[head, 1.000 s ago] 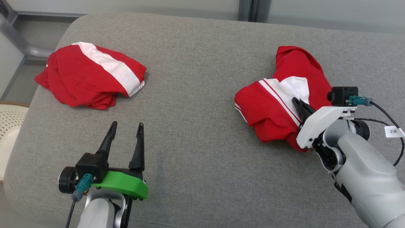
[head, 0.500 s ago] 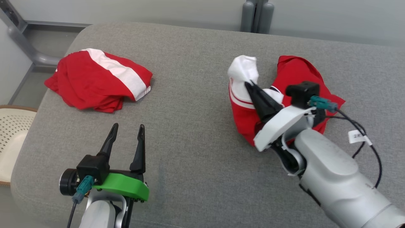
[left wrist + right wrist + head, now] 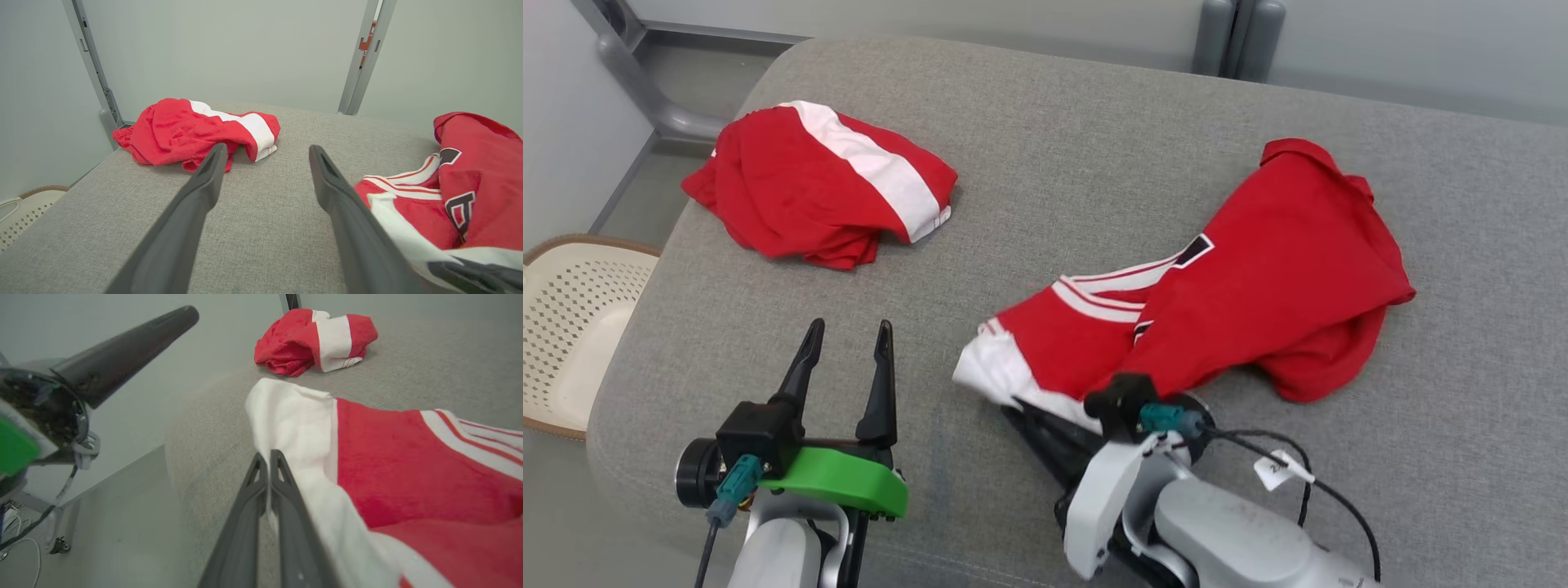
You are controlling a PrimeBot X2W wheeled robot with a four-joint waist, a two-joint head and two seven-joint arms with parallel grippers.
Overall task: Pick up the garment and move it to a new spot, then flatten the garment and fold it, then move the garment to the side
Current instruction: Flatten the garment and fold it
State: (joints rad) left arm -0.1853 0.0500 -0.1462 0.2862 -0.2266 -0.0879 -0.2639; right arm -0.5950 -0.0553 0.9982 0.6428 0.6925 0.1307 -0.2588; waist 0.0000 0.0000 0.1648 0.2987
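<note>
Bunched garment [image 3: 1282, 269] now drawn out long, trailing from far right toward centre front. White hem [image 3: 992, 371] comes along, pinched in right gripper [image 3: 267, 456], now down from mid-right to near edge of cushion [image 3: 1045, 163]. Head camera shifts.

Left arm is showing a bright green curved plastic wrist plate [image 3: 845, 482], black camera block [image 3: 756, 429], teal plug [image 3: 737, 482] and long tapering dark jaws. Right arm is wearing a white wrist plate [image 3: 1098, 502] and pale grey forearm shell [image 3: 1233, 531], trailing a thin black cable [image 3: 1339, 500] with a white paper tag [image 3: 1281, 467].
</note>
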